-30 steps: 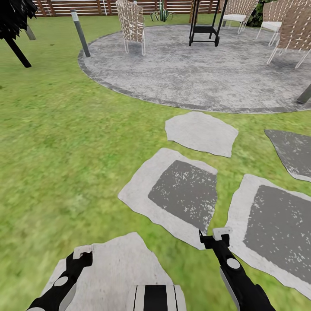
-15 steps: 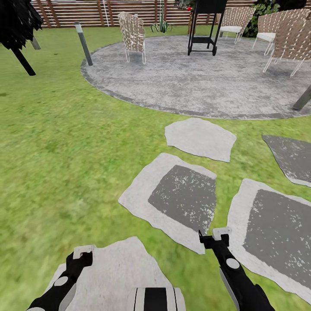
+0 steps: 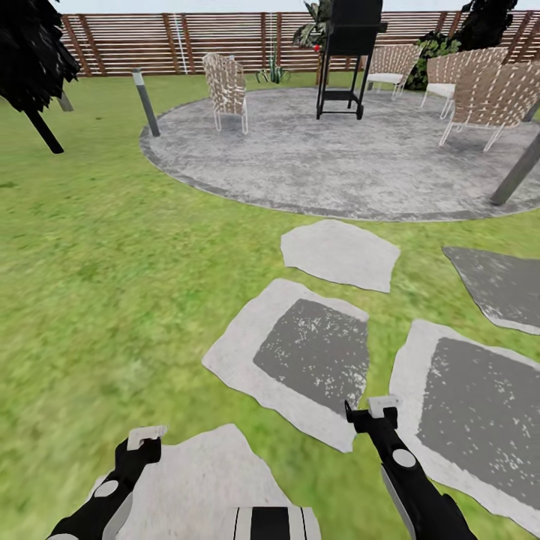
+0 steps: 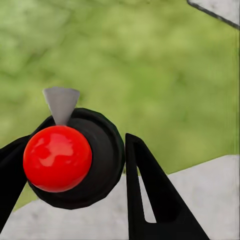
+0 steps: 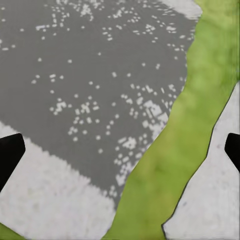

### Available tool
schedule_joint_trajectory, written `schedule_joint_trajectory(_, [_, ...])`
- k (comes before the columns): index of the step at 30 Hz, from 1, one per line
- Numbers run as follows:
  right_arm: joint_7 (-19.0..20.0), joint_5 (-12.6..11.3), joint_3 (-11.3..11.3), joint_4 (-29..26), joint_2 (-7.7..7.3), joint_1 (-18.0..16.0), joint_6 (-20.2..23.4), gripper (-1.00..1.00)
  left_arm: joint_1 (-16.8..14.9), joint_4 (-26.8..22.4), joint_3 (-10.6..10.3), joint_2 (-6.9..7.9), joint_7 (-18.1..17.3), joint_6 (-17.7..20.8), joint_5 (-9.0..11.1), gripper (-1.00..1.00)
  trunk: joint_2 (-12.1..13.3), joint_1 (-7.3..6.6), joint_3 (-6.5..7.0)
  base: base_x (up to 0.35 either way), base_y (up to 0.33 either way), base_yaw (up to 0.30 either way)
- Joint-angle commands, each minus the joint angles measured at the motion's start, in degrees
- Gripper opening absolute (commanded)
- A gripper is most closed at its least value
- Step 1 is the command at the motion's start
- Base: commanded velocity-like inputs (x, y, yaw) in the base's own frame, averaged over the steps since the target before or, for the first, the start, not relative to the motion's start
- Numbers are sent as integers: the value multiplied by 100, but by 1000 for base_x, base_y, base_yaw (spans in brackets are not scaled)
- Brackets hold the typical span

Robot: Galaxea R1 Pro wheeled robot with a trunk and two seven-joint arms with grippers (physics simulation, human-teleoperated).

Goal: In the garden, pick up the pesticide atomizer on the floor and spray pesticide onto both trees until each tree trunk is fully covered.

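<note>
In the left wrist view the pesticide atomizer (image 4: 57, 157) sits between my black fingers (image 4: 145, 195): a black round body with a glossy red ball top and a grey nozzle. My left gripper (image 3: 142, 444) is shut on it, low over a pale stepping stone (image 3: 199, 472). My right gripper (image 3: 375, 414) hangs open and holds nothing, above a stone (image 5: 100, 75) with a dark grey centre. Around me lies the garden lawn (image 3: 97, 247), with the slatted fence (image 3: 150, 41) at the back. A dark tree and its trunk are in view at the far left.
Several flat stepping stones (image 3: 307, 352) lead to a round grey paved patio (image 3: 337, 157) with woven chairs (image 3: 225, 86) and a black grill stand (image 3: 345, 52). Grey posts (image 3: 145, 101) stand at the patio's edges. A dark narrow tree (image 3: 30, 60) rises at the far left.
The whole picture has slid downward as the camera tilted up, bringing the fence and more of the patio into view. Both arms keep their pose.
</note>
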Motion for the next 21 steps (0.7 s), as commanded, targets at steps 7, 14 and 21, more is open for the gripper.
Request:
schedule_joint_trajectory(7, [-11,-8,-7,531,-9,1,-37,100,40,16,6,30,-46,16,-4,-100,10,-18,193,0,0,-234])
schedule_joint_trajectory(14, [-26,-3,-16,1404,-34,11,-554,100,384,70,9,43,-51,13,-33,-100,19,-36,387,0,0,-241])
schedule_joint_trajectory(21, [-31,-15,-18,2355,-257,102,-1403,100,716,76,3,36,-39,9,-19,-100,28,-54,580,0,0,-241])
